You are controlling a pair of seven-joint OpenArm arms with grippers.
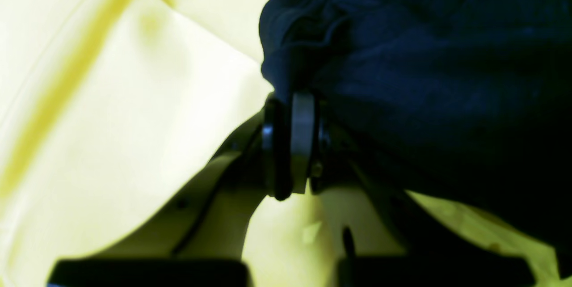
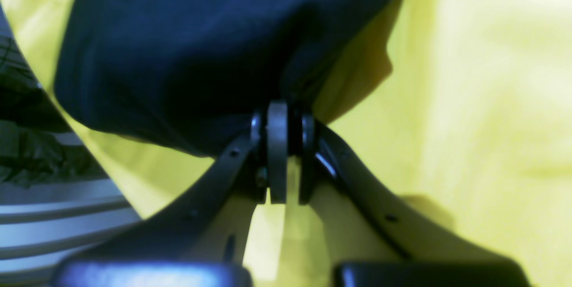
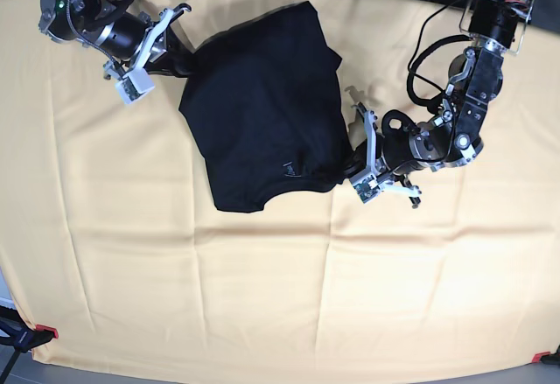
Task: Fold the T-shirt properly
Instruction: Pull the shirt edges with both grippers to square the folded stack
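Where the overhead view begins at its left edge, one pale yellow cloth (image 3: 131, 253) covers the whole table, matte and creased in long straight fold lines. One robot arm reaches in at upper left; its right gripper (image 3: 185, 59) is pinched tight on the top left edge of the T-shirt (image 3: 262, 113). One T-shirt lies just above centre, black, soft cotton, bunched into a rough slanted rectangle with rounded corners and a small pale label (image 3: 289, 170) near its lower edge. To its right, a second arm bends down from the upper right corner, and its left gripper (image 3: 352, 152) is clamped narrow on the shirt's right edge. Both wrist views show hard grey curved fingers (image 2: 277, 153) squeezing dark folded fabric.
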